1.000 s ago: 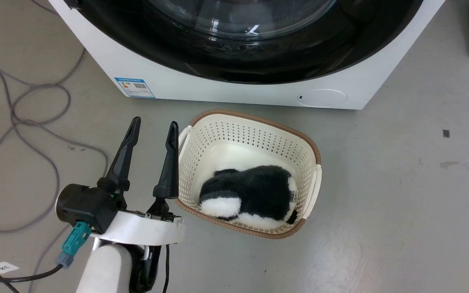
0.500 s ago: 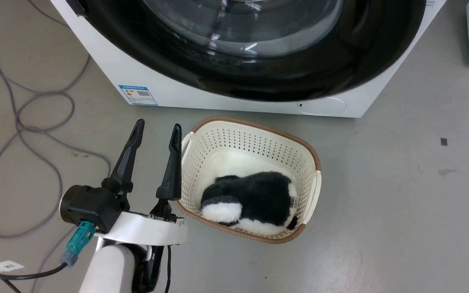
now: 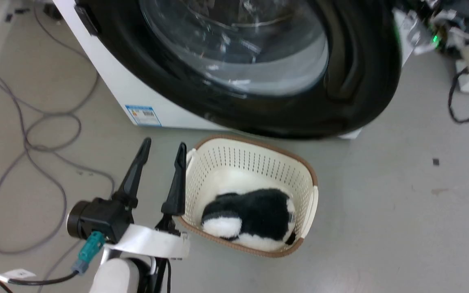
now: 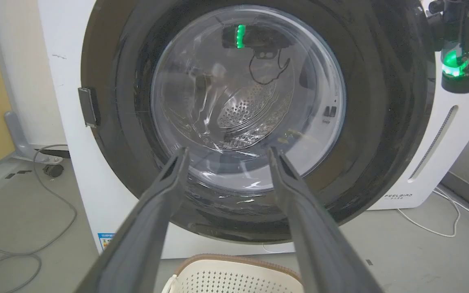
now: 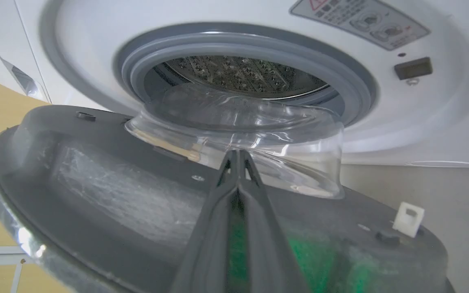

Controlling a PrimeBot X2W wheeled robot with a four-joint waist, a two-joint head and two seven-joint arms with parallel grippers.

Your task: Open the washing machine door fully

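Behind the part-open door [image 5: 108, 191], between it and the machine [image 5: 421, 122], the right gripper [image 5: 236, 156] is closed on nothing, tips at the foot of the glass bowl [image 5: 259, 118]. It is the nearer arm, and the push, I judge, must go outward, away from the drum [image 5: 238, 75]. The left gripper [image 3: 164, 143] stands spread and empty, low beside the basket [image 3: 255, 142], facing the door's outer face — possibly in its sweep.
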